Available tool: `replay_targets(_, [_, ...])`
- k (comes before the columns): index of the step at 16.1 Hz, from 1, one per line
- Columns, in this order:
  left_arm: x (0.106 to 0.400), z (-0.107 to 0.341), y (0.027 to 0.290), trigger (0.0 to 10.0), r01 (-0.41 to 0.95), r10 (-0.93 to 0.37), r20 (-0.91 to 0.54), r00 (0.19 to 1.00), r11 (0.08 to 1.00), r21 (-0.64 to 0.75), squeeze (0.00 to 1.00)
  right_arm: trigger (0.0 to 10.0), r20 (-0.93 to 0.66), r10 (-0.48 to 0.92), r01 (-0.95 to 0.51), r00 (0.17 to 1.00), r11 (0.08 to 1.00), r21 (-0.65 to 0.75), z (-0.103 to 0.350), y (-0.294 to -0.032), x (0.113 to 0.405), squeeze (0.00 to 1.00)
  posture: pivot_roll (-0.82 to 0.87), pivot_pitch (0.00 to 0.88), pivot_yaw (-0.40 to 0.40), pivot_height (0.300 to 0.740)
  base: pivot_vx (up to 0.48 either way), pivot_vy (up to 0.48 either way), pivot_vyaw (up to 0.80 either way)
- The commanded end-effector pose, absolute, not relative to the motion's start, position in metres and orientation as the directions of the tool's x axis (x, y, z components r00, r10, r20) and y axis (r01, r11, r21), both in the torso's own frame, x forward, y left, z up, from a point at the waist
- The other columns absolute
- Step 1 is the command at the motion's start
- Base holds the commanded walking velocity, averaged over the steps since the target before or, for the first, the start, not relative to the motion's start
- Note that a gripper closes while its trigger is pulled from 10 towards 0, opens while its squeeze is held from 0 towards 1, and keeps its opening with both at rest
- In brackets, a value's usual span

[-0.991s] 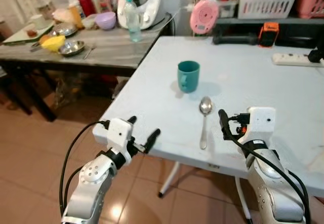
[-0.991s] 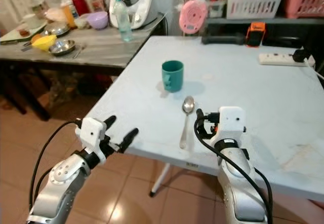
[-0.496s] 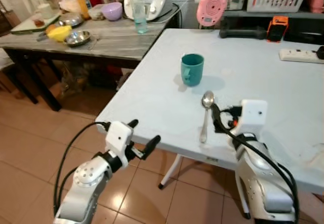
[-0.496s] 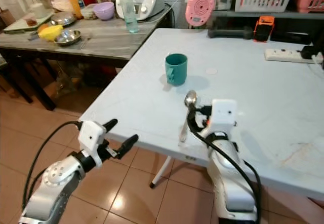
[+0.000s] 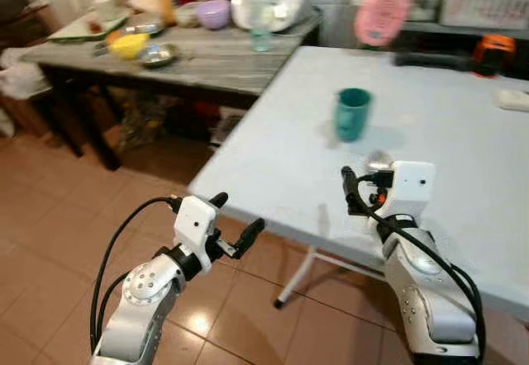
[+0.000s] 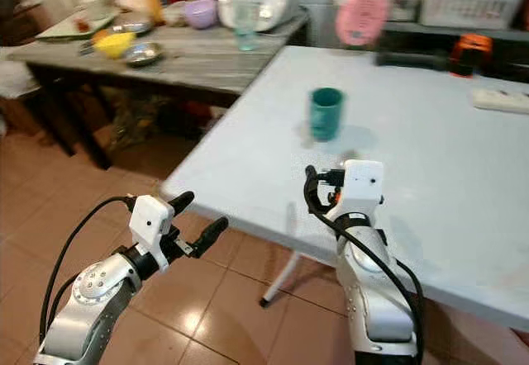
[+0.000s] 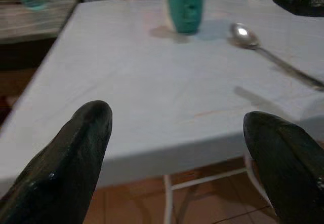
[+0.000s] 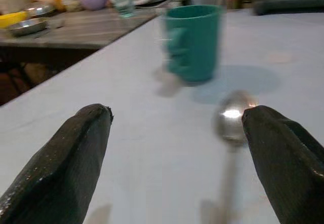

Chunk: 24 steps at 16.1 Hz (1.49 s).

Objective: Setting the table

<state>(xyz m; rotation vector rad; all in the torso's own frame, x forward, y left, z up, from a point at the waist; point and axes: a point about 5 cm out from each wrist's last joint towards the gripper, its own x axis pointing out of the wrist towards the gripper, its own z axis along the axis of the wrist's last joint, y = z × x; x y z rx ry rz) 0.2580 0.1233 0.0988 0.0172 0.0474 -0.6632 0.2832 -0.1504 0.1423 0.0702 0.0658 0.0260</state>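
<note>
Table (image 5: 289, 142), pale blue-white, fills the right half of the head views, with a teal cup (image 5: 352, 114) standing upright near the upper centre and a metal spoon (image 7: 268, 51) lying just beside it on the near side, bowl toward the cup, the two apart. The right end effector (image 8: 174, 148) hovers low over the tabletop at centre right of the head views, fingers spread wide and holding nothing, with the spoon's bowl between its fingertips in the wrist view and the cup straight beyond. The left end effector (image 5: 231, 223) hangs off the table's near edge at lower left of the frame, above a brown tiled floor (image 5: 58, 216), its fingers likewise parted and empty; its wrist view looks across the tabletop toward cup and spoon. At upper left stands a second, dark wooden table (image 5: 190, 55) carrying a yellow bowl (image 5: 131, 45), a purple bowl (image 5: 213, 14), metal dishes and a clear plastic bottle (image 5: 259, 26). A pink round object (image 5: 381, 16) sits at the far edge, upper right. The head views are slightly blurred.
</note>
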Motion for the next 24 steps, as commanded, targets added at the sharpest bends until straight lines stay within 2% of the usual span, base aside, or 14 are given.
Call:
replay_targets(1, [0.261, 0.1, 0.13, 10.0, 0.596, -0.594, -0.063, 0.802, 0.803, 0.021, 0.0, 10.0, -0.051, 0.045, -0.041, 0.998, 0.996, 0.074, 0.146, -0.146, 0.286, 0.0, -0.1, 0.007, 0.097, 0.74, 0.0, 0.0, 0.0])
replay_targets(9, [0.258, 0.1, 0.125, 10.0, 0.612, -0.61, -0.055, 0.79, 0.791, 0.019, 0.0, 10.0, -0.059, 0.0, 0.004, 0.998, 0.998, 0.067, 0.144, -0.151, 0.287, 0.0, -0.09, 0.003, 0.092, 0.74, 0.0, 0.0, 0.0])
replay_targets(14, [0.26, 0.102, 0.122, 10.0, 0.616, -0.615, -0.046, 0.787, 0.787, 0.025, 0.0, 10.0, -0.066, -0.022, 0.027, 0.998, 0.998, 0.063, 0.144, -0.154, 0.287, 0.0, -0.09, 0.003, 0.094, 0.74, 0.0, 0.0, -0.69])
replay_targets(18, [0.262, 0.103, 0.124, 10.0, 0.661, -0.658, -0.069, 0.75, 0.75, 0.033, 0.0, 10.0, -0.084, -0.065, 0.071, 0.994, 0.994, 0.077, 0.14, -0.16, 0.287, 0.0, -0.09, 0.016, 0.096, 0.74, 0.0, 0.0, -0.73])
replay_targets(20, [0.259, 0.1, 0.125, 10.0, 0.714, -0.709, -0.104, 0.698, 0.699, 0.031, 0.0, 10.0, -0.088, -0.087, 0.093, 0.992, 0.994, 0.065, 0.141, -0.163, 0.291, 0.0, -0.1, 0.024, 0.097, 0.74, 0.0, 0.0, 0.0])
replay_targets(24, [0.259, 0.1, 0.125, 10.0, 0.714, -0.709, -0.104, 0.698, 0.699, 0.031, 0.0, 10.0, -0.088, -0.087, 0.093, 0.992, 0.994, 0.065, 0.141, -0.163, 0.291, 0.0, -0.1, 0.024, 0.097, 0.74, 0.0, 0.0, 0.0])
